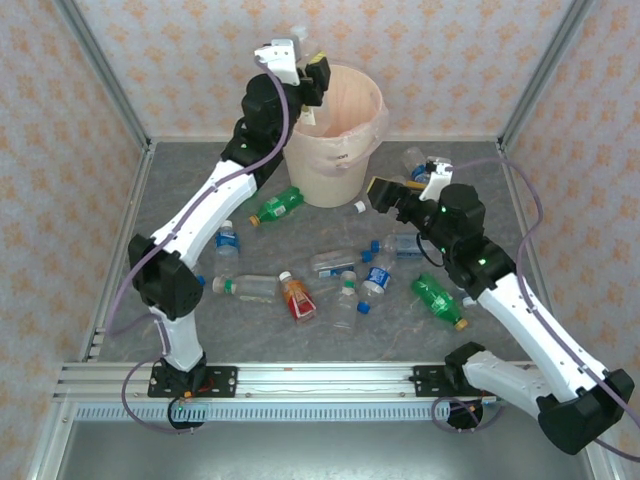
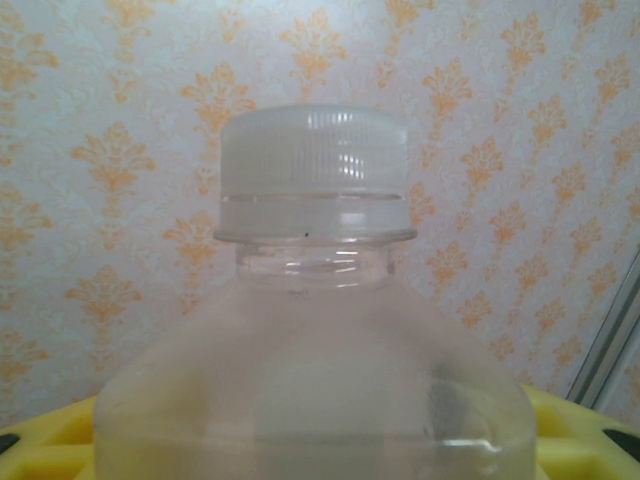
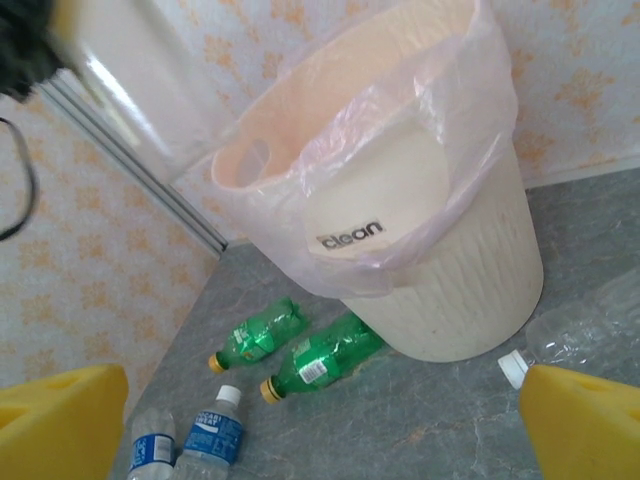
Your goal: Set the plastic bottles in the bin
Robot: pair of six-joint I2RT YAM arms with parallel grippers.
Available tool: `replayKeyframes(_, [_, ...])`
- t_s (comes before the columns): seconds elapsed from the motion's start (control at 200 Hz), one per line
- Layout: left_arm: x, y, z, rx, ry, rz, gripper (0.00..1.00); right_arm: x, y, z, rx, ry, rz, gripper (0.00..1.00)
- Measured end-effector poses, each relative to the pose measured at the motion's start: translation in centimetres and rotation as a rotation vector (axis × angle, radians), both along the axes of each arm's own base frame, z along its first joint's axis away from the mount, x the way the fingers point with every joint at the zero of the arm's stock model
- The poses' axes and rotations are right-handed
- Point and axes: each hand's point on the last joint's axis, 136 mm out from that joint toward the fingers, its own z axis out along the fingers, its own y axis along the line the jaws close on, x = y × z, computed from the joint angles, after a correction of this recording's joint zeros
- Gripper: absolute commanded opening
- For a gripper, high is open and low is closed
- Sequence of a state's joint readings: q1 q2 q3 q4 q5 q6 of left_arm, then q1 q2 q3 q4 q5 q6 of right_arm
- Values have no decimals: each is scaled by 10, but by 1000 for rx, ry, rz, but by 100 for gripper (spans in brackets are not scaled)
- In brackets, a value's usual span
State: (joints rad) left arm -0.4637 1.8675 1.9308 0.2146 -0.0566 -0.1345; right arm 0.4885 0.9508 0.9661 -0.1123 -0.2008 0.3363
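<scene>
On the bin [image 3: 470,290], "clean"; left pincer [image 1: 308,72] clamps a clear bottle [image 2: 315,300]; right pincer [image 3: 320,440] gapes.

cream bin [image 1: 338,172], green bottles [image 3: 322,361], orange-patterned wallpaper [image 1: 200,60]

Grey mottled tabletop [image 1: 330,335] is taking up the centre of the overhead view and is running along the bottom of the right wrist view [image 3: 430,410]. Cream wallpaper with an orange floral print [image 1: 180,60] is covering the walls across the top, and is backing the left wrist view [image 2: 100,150]. Metal frame posts are slanting in at upper left [image 1: 105,70] and upper right [image 1: 545,70]. Aluminium rail [image 1: 320,378] is spanning the bottom.
</scene>
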Motion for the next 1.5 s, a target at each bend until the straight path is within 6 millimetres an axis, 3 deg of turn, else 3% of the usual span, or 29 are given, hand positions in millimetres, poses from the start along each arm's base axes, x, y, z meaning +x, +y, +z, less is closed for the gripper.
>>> replayKeyframes(0.245, [23, -12, -16, -7, -24, 0, 45, -7, -12, 10, 10, -34, -43, 100])
replayKeyframes(0.48, [29, -15, -25, 6, -16, -2, 47, -7, -16, 6, 3, -22, -63, 100])
replayKeyframes(0.521, [29, -15, -25, 7, -18, -2, 54, -7, -16, 6, 3, -21, -63, 100])
replayKeyframes(0.601, [29, -16, -26, 24, -20, 0, 77, -5, -15, 3, -1, -14, -63, 100])
replayKeyframes(0.771, [25, -14, -36, 38, 1, -2, 99, 1, -12, -7, -17, 13, -62, 100])
replayKeyframes(0.926, [11, -8, -32, 40, 11, -9, 99, 4, -9, -13, -25, 31, -55, 100])
replayKeyframes(1.241, [-45, 19, 12, -16, 10, -23, 99, 13, -2, -30, -46, 74, -44, 100])
replayKeyframes(1.356, [-65, 29, 3, -23, 64, -28, 99, 17, 0, -37, -57, 92, -47, 100])
replayKeyframes(1.502, [-87, 42, -36, -20, 188, -21, 99, 27, -2, -55, -78, 140, -88, 100])
